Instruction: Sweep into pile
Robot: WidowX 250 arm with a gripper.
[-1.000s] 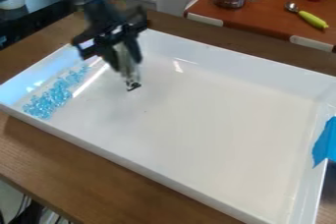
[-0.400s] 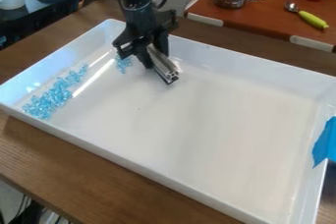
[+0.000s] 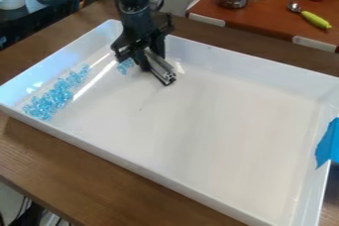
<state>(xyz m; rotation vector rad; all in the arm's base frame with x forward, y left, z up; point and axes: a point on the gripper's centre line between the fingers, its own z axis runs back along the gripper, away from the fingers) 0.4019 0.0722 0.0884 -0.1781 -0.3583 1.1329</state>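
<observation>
Along the left wall of your white tray (image 3: 198, 136) lies the larger spread of blue beads (image 3: 49, 100); farther back sits a smaller bead cluster (image 3: 124, 66). Just right of it, your gripper (image 3: 148, 57) clasps a metal bar (image 3: 161, 68), tilted.

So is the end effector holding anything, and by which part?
Yes: the end effector holds a silver, slotted metal bar near its upper, far end. The bar's lower end juts out free, toward the camera.
</observation>
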